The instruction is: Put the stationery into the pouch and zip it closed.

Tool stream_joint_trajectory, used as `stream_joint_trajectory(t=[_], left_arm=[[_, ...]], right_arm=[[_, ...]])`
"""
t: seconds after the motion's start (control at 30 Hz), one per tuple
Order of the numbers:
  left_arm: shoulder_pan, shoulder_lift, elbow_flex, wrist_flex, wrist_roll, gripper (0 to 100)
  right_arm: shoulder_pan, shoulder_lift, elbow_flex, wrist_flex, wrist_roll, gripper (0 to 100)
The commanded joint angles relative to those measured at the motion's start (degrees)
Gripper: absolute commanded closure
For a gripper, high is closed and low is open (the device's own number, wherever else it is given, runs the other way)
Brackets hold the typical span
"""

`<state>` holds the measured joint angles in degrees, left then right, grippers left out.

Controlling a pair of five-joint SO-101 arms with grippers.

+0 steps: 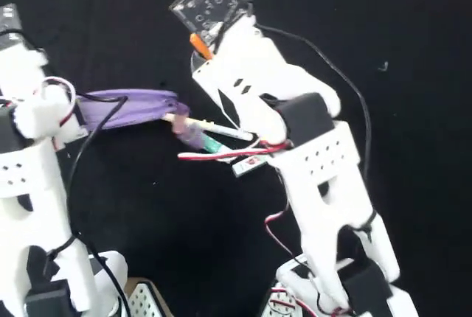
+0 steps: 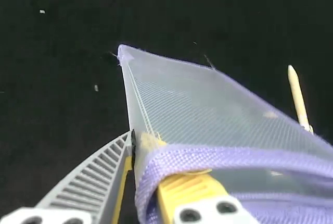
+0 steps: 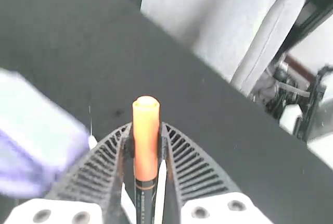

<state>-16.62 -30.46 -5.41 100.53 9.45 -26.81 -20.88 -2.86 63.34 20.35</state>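
Note:
A purple mesh pouch [image 1: 125,107] is held up above the black table [image 1: 383,110] at the left. My left gripper [image 2: 139,179] is shut on its purple rim; the pouch [image 2: 197,109] stretches away from the fingers. My right gripper [image 3: 145,143] is shut on an orange-capped pen [image 3: 145,122], which stands upright between its fingers. In the high view that gripper [image 1: 202,46] is raised behind the pouch's open end, with the pen [image 1: 200,43] in it. A cream pencil [image 1: 206,125], a purple item [image 1: 189,137], a green item [image 1: 212,146] and a red pen [image 1: 221,155] lie by the pouch mouth.
The right arm's body [image 1: 310,155] leans over the table's middle and hides part of the loose stationery. A cream pencil tip [image 2: 296,96] pokes out past the pouch. Pale curtains [image 3: 218,21] hang beyond the table's far edge.

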Motion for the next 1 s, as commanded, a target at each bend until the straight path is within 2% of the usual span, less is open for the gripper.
stream_joint_trajectory(t=[0.0,0.23,0.47,0.63,0.83,0.97], left_arm=[[3.4,-0.3,0.4,-1.1,3.2,97],[7.5,-0.2,4.2,-3.6,4.7,97],[7.7,-0.2,10.2,-8.7,5.3,97],[12.4,-0.2,13.0,-9.9,5.2,97],[16.1,-0.2,12.4,-9.9,5.2,97],[16.3,-0.2,12.4,-9.9,5.2,97]], right_arm=[[1.3,-4.1,-2.9,-3.7,-3.4,98.8],[1.1,-10.6,0.4,-9.8,-10.2,98.8],[-3.1,-26.3,22.1,-26.8,-11.7,98.8],[-7.4,-37.8,37.6,-40.4,-11.6,98.8],[-10.0,-47.4,51.1,-53.1,-11.6,98.8],[-12.0,-53.0,57.0,-58.8,-11.5,98.8]])
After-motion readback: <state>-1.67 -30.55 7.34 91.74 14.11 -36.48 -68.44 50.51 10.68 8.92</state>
